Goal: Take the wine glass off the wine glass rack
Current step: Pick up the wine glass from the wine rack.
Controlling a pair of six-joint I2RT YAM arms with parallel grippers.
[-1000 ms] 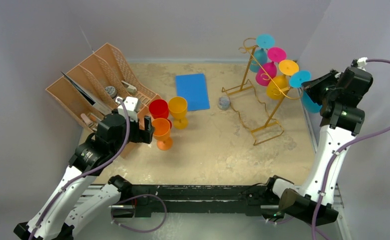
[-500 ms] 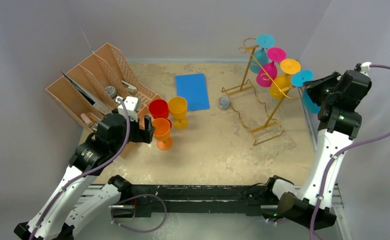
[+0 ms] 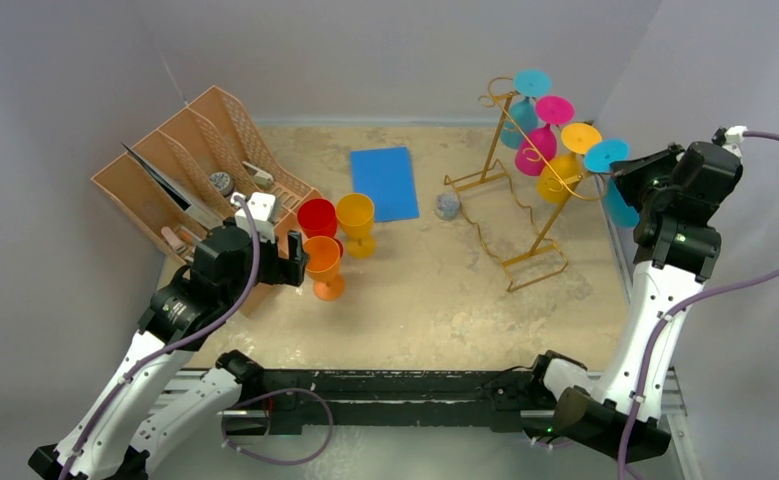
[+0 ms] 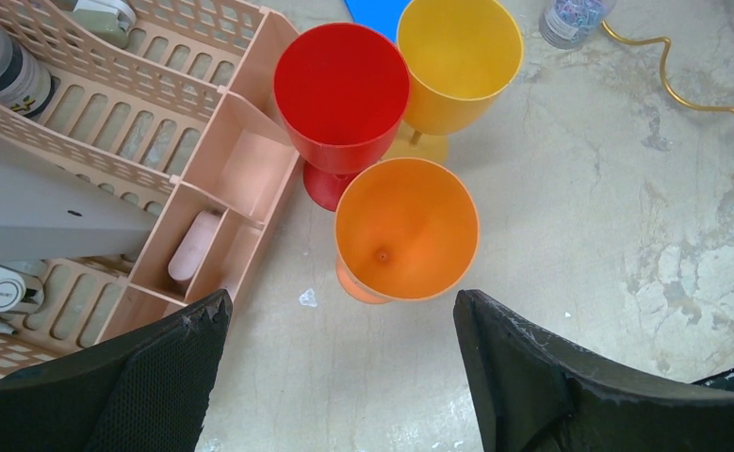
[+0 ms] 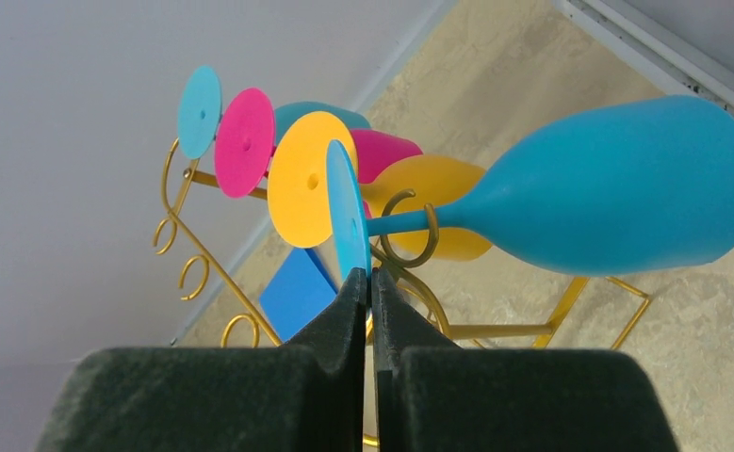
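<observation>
Right wrist, end effector (image 5: 370,282) pinching blue wine glass (image 5: 617,184) foot

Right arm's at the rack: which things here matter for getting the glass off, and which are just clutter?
Job: gold wire rack; blue wine glass, foot pinched by right gripper; other hung glasses: teal, pink, yellow.
Clutter: brown organizer tray; blue sheet; jar of paper clips; standing glasses: red, yellow, orange.

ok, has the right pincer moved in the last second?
Yes. In the top view the right pincer, shut on the blue glass, has shifted slightly right, still at the gold rack.
</observation>
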